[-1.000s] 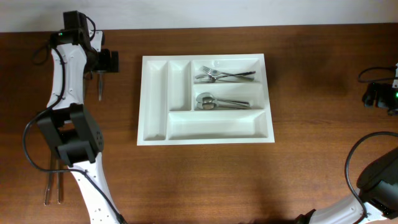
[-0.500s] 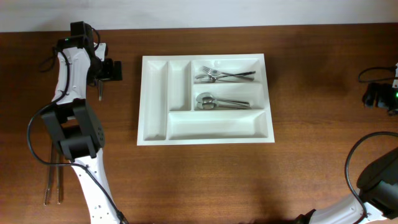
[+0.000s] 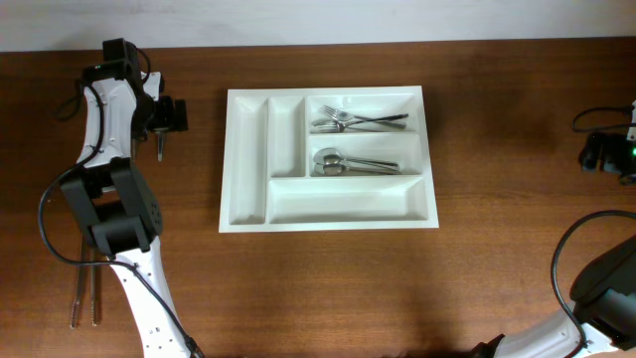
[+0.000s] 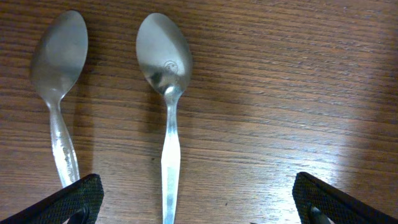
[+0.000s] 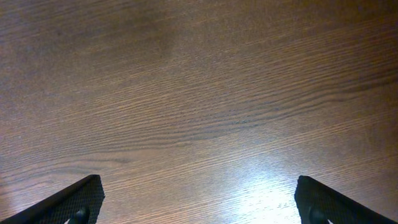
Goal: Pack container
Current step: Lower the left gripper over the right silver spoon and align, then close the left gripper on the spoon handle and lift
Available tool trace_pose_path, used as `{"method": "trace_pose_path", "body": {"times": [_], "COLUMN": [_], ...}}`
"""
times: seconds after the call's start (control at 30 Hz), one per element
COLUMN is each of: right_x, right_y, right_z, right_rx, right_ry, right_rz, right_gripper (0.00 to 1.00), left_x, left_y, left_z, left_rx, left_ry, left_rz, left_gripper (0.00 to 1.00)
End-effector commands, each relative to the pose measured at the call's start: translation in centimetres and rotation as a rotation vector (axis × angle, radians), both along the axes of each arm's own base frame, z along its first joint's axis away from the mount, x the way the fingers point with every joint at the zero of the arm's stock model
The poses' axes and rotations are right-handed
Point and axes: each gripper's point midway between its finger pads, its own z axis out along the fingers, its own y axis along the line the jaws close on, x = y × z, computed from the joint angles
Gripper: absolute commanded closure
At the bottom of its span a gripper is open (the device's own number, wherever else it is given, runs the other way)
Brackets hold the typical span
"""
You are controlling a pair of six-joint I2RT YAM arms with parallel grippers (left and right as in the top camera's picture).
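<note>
**Overhead:** The container (image 3: 248,149) lies flat in the middle of the table (image 3: 477,278), with its long axis running left to right across the picture. Its two narrow upright compartments are at the end toward the left arm, and the three long ones are at the other end. Forks (image 3: 358,120) lie in the far long compartment and spoons (image 3: 343,162) in the middle one, all lengthwise. The left gripper (image 3: 171,115) hangs well apart from the container's left end, above a thin handle (image 3: 160,146), probably cutlery, which is mostly hidden. The right gripper (image 3: 601,151) is cut off by the picture's edge.

**Left wrist:** The jaws are spread wide and grasp nothing, with the fingertips (image 4: 81,198) in the lower corners. A bright spoon (image 4: 165,53) lies between them with its bowl pointing away. The handle of a dull spoon (image 4: 59,50) runs behind one finger.

**Right wrist:** The fingers (image 5: 81,199) are spread wide over bare wood and hold nothing.
</note>
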Motion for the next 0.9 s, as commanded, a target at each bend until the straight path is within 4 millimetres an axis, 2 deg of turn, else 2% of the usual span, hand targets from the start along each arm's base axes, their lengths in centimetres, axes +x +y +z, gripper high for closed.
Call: {"method": "trace_pose_path", "body": {"times": [0.0,0.37,0.83,0.87], "right_x": [0.0,0.0,0.0,0.0], "right_y": [0.2,0.2,0.2,0.2], "right_z": [-0.5,-0.5,-0.5,-0.5], "right_rx": [0.018,0.018,0.018,0.018], "right_ry": [0.002,0.002,0.002,0.002], "right_rz": [0.002,0.002,0.002,0.002], "right_gripper": [0.01,0.01,0.01,0.01], "left_x": [0.3,-0.2,0.4,0.5], "left_y": [-0.1,-0.2,-0.1,-0.1], "left_z": [-0.7,-3.5,-3.6,-3.6], "left_rx": [-0.021,-0.031,-0.025,-0.024], "left_ry": [-0.001,0.051,0.026,0.023], "left_rz": [0.006,0.004,0.000,0.000], "left_gripper": [0.01,0.01,0.00,0.04]}}
